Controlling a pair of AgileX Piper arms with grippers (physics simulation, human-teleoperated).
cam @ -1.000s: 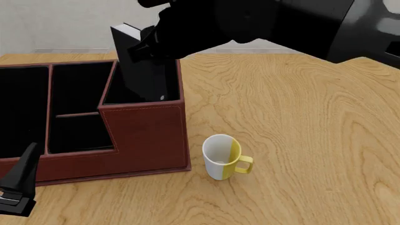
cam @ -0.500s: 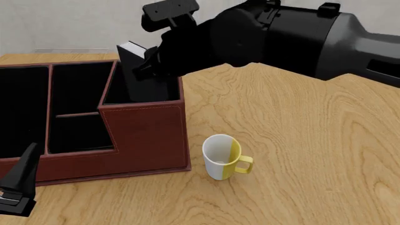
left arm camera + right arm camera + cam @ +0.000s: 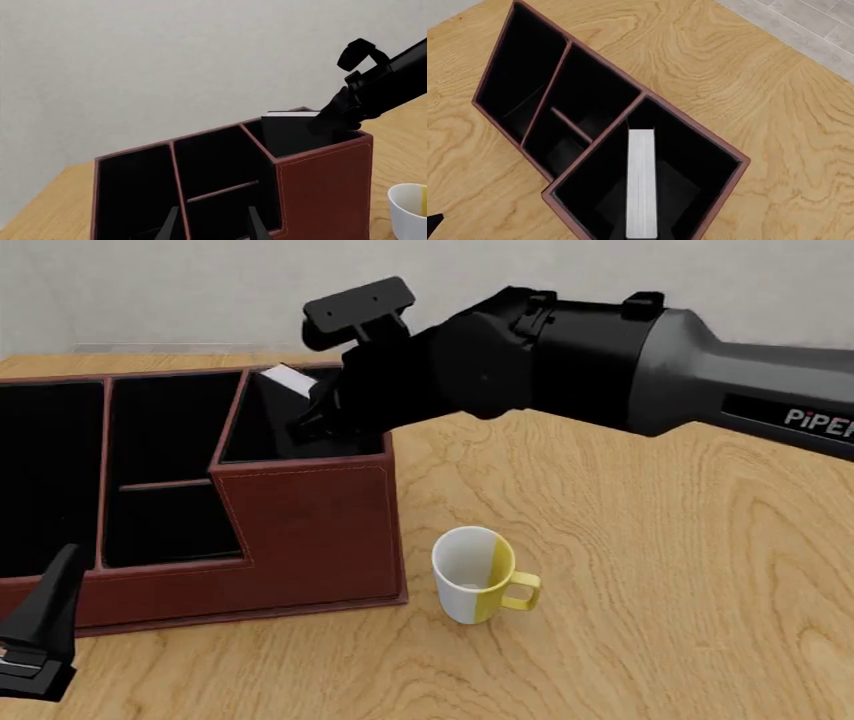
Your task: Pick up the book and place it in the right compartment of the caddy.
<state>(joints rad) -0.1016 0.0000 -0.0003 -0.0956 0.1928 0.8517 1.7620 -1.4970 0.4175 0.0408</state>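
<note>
The reddish-brown caddy stands at the left of the table. The black book stands on edge inside its tall right compartment, with only the white top corner showing above the rim. My right gripper reaches down into that compartment and is shut on the book; its fingers are hidden. In the right wrist view the book's white page edge runs down the middle of the compartment. My left gripper is open and empty in front of the caddy's left end.
A white and yellow mug stands just right of the caddy's front corner; it also shows in the left wrist view. The lower black-lined sections lie to the left. Bare wooden table spreads to the right.
My right gripper has gone down with the book. The book stood well above the caddy's rim a second ago and now sits deep in the right compartment. The left arm has not moved.
</note>
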